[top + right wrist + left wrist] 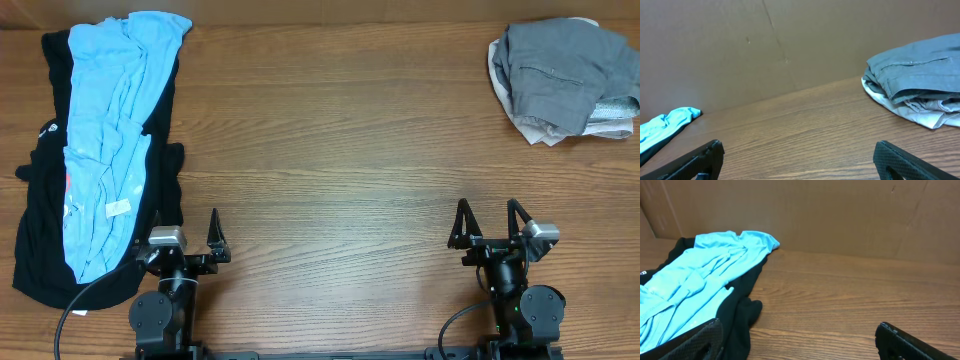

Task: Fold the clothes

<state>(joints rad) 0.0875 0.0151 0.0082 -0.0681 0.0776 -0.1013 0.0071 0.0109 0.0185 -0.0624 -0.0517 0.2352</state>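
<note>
1. The light blue garment (115,140) lies lengthwise on top of a black garment (40,230) along the left edge of the worktop (330,150). It runs from the far-left corner almost to the near edge.
2. The black cloth shows past the blue on both long sides, and its right border is bunched and uneven.
3. A crumpled grey garment (565,75) sits in the far-right corner on a white cloth (530,125), close to the right edge.
4. Between the two heaps, bare wood runs the full depth of the worktop.
5. The left hand (185,240) is at the near edge, spread wide and holding nothing. Its outer finger is right at the black garment's border; I cannot tell whether they touch.
6. The right hand (489,222) is also at the near edge, spread wide and empty, well apart from the grey heap.
7. In the wrist views a cardboard wall (740,50) closes off the far edge.
</note>
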